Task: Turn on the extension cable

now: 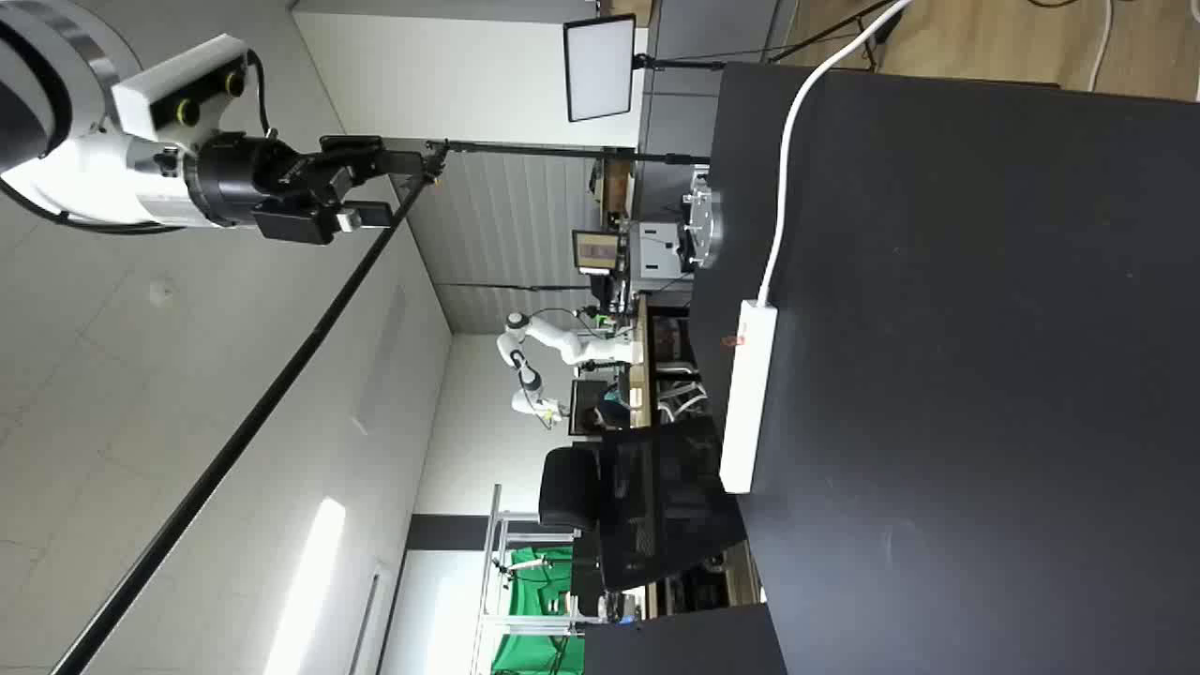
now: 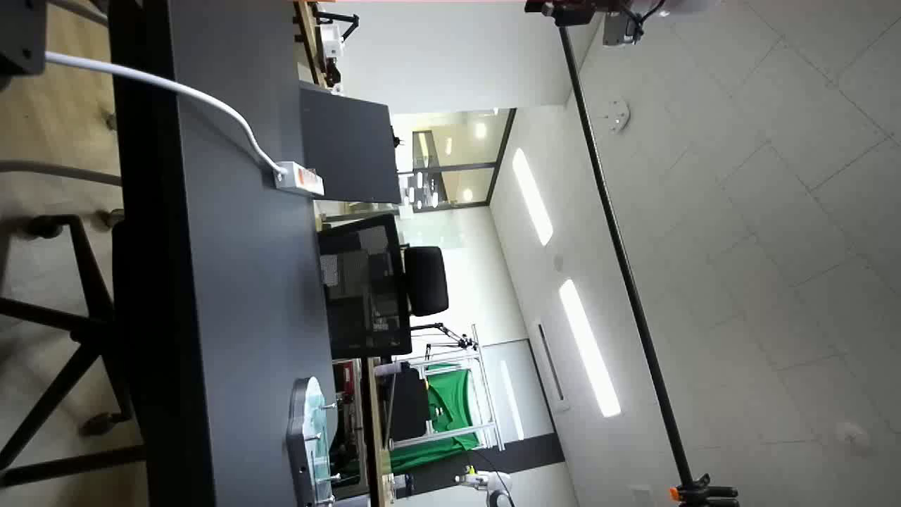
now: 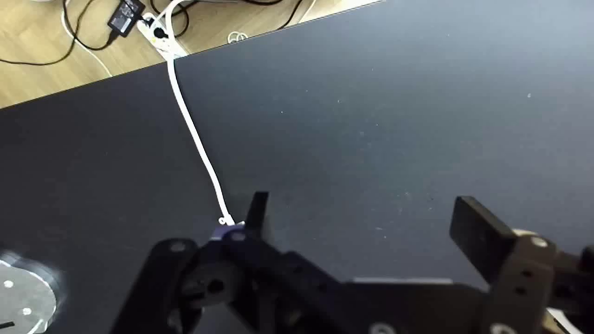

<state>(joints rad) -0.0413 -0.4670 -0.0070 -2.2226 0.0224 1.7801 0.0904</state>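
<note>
The extension cable is a long white bar [image 1: 749,398] on the black table, near its far edge, with a thick white cord running off the table. In an exterior view it is seen end-on [image 2: 299,178], with an orange-red mark near the cord end. In the wrist view the cord [image 3: 197,139] shows, but the bar is almost wholly hidden behind my left-hand finger. My gripper [image 1: 398,187] is high above the table, apart from the bar. In the wrist view its fingers [image 3: 362,208] are wide apart with nothing between them.
The black table [image 1: 966,375] fills much of the views. A clear plate with metal pegs [image 2: 313,440] stands on it and shows in the wrist view [image 3: 25,297]. A mesh chair [image 2: 366,285] stands beyond the edge. Cords and another white power strip [image 3: 158,37] lie on the floor.
</note>
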